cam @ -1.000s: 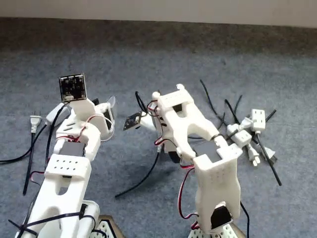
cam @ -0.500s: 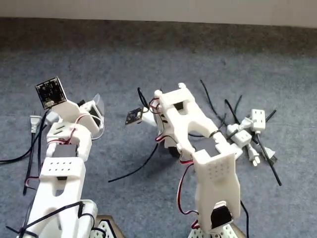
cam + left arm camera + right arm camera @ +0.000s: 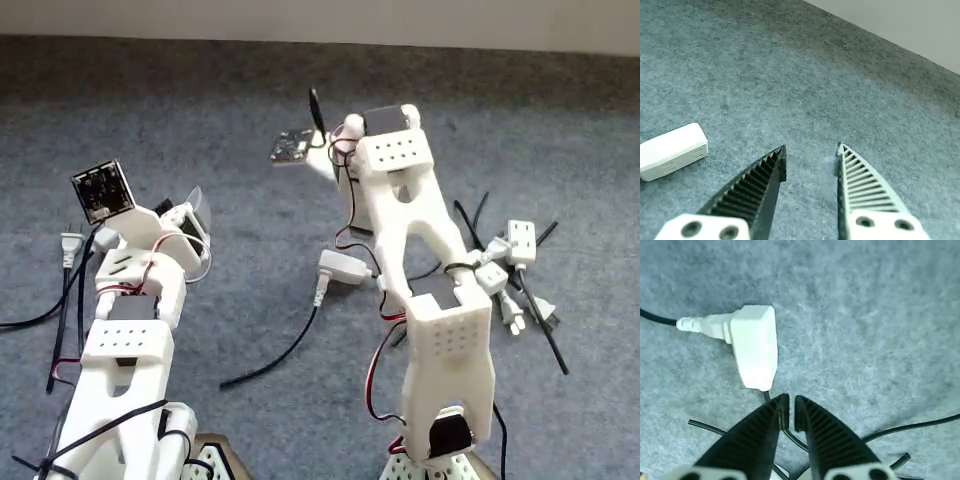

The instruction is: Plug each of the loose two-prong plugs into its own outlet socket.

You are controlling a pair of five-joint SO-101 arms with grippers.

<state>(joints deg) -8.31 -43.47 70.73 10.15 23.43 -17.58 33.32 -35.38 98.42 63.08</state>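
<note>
On the grey carpet (image 3: 200,120), the right gripper (image 3: 788,409) has risen off the white corded connector (image 3: 754,345), which now lies loose just beyond its nearly pressed-together, seemingly empty jaws, so that pairing looks unfinished, while the left gripper (image 3: 810,152) hangs spread near a white outlet block (image 3: 672,150).

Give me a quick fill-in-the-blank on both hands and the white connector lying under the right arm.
1. The left hand, above grey carpet, is ___.
2. The right hand is ___.
3. The cord running from the white connector is coloured ___.

Missing words: open; shut; black.
</note>
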